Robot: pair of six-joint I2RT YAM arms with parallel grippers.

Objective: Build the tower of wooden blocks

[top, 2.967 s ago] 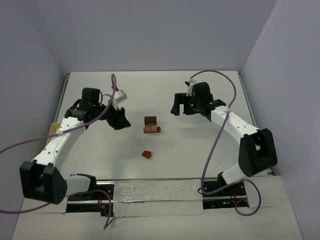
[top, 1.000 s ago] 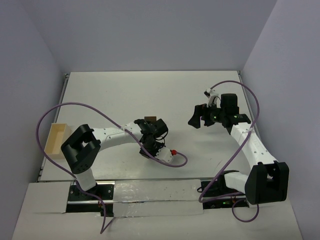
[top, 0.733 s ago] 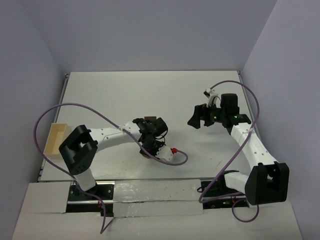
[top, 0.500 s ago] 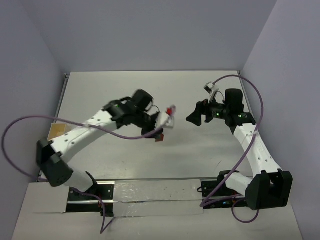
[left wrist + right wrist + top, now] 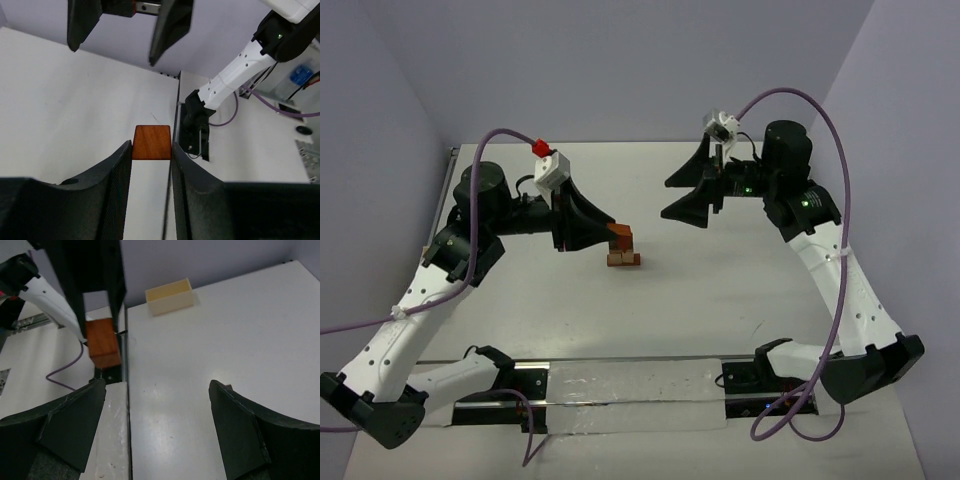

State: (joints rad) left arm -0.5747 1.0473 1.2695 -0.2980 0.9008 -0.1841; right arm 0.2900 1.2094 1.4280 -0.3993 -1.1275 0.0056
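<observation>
Wood block tower (image 5: pixel 623 255) part-built; left gripper (image 5: pixel 151 150) pinches reddish block (image 5: pixel 151 142); right gripper (image 5: pixel 157 385) jaws wide

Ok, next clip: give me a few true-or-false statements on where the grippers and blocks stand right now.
1. The left gripper holds a reddish-brown block between its fingers. True.
2. The right gripper is shut on a block. False: its jaws stand wide open with nothing between them.
3. The pale tray sits right beside the wood block tower. False: it lies far off, at the table's edge.
4. The two grippers point toward each other. True.
</observation>
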